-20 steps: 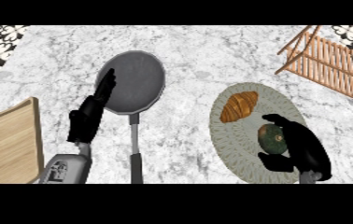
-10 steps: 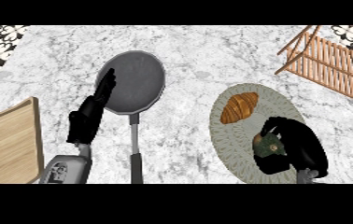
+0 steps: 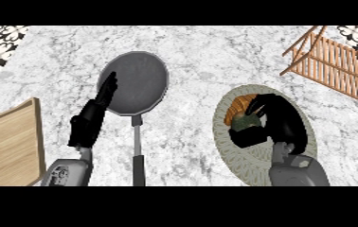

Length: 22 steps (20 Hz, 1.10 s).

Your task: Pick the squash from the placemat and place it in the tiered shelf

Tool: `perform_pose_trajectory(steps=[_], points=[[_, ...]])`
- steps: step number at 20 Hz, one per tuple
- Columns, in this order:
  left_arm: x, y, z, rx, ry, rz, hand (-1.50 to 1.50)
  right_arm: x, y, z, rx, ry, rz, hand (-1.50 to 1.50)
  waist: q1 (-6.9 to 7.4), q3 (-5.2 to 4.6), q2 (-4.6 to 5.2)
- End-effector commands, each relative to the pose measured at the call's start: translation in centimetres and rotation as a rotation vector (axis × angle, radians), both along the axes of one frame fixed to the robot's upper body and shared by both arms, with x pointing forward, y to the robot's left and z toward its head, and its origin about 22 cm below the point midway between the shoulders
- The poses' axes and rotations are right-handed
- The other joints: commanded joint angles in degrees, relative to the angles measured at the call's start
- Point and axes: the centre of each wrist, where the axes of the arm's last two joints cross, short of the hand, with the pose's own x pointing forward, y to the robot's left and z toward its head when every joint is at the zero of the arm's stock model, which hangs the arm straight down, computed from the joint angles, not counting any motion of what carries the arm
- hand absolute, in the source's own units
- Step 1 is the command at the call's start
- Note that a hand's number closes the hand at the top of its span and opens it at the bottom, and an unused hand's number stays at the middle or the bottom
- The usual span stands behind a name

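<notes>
Head view looks steeply down on a marbled grey bench (image 3: 210,56), and the squash (image 3: 246,123), a dark green lump, sits in the curl of the right hand (image 3: 276,124), over the upper half of the placemat (image 3: 241,162). Only a small patch of the squash shows between the black fingers (image 3: 255,109) above it and the thumb below it, so the fingers are clamped on the squash; whether it is lifted clear of the placemat or touching it cannot be told. Just behind the squash, partly hidden by the same hand, lies an orange-brown croissant (image 3: 241,104) on the far part of the placemat. The placemat is a pale oval with a woven-looking rim, lying toward the bench's near right corner, and the right forearm comes in over its near end. The tiered shelf (image 3: 328,60), made of reddish wooden slats, stands at the far right corner of the bench, well apart from the placemat. Toward the middle of the bench lies a grey frying pan (image 3: 138,83), its round dish far and its long handle running to the near edge. The left hand (image 3: 94,115) shows beside the pan's left rim, open with fingers straight and pointing away. A light wooden board (image 3: 17,145) lies at the bench's near left edge.
</notes>
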Motion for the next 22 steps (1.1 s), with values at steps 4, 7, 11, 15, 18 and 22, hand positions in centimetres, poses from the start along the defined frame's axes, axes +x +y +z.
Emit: perform_pose_trajectory(steps=[4, 7, 11, 15, 18, 22], points=[[0.9, -0.2, 0.6, -0.014, 0.029, 0.001, 0.00, -0.9, 0.9, 4.6, 0.247, -0.310, -0.107, 1.50, -0.59, 0.05, -0.15], [0.4, -0.2, 1.1, -0.008, 0.015, -0.004, 0.00, -2.4, 1.1, 6.9, 0.261, -0.409, -0.155, 1.50, -0.61, 0.02, -0.29], [-0.2, 1.1, 0.0, 0.009, 0.003, -0.008, 0.00, -3.4, -0.4, 12.1, 0.214, -0.528, -0.211, 1.50, -0.52, -0.02, -0.23], [0.5, 0.0, 0.8, 0.003, 0.001, -0.003, 0.00, -4.1, -0.4, 15.0, 0.144, -0.571, -0.307, 1.50, -0.46, -0.04, -0.24], [-0.4, -0.8, 0.7, -0.006, -0.005, 0.022, 0.00, -3.4, -2.7, 17.2, 0.056, -0.580, -0.367, 1.50, -0.40, -0.03, -0.35], [0.3, -0.3, -0.2, -0.009, 0.019, 0.019, 0.00, -3.5, -3.7, 17.9, 0.008, -0.658, -0.439, 1.50, -0.49, -0.02, -0.14]])
